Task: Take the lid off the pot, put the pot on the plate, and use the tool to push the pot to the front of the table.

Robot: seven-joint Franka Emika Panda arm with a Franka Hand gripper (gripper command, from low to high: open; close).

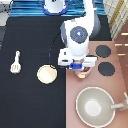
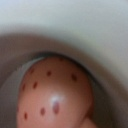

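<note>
1. The white gripper (image 1: pixel 81 70) with its blue block hangs over the pinkish-tan round pot (image 1: pixel 84 74).
2. The flat black table (image 1: pixel 30 45) carries a cream-yellow round plate (image 1: pixel 47 74).
3. The slotted spatula tool (image 1: pixel 16 62) is cream-white.
4. The wrist view shows a pink rounded surface (image 2: pixel 52 90) with dark red dots.

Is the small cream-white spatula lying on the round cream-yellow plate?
No, the small cream-white spatula lies on the black tabletop, apart from the round cream-yellow plate; the pincer hangs over the stove counter.
</note>
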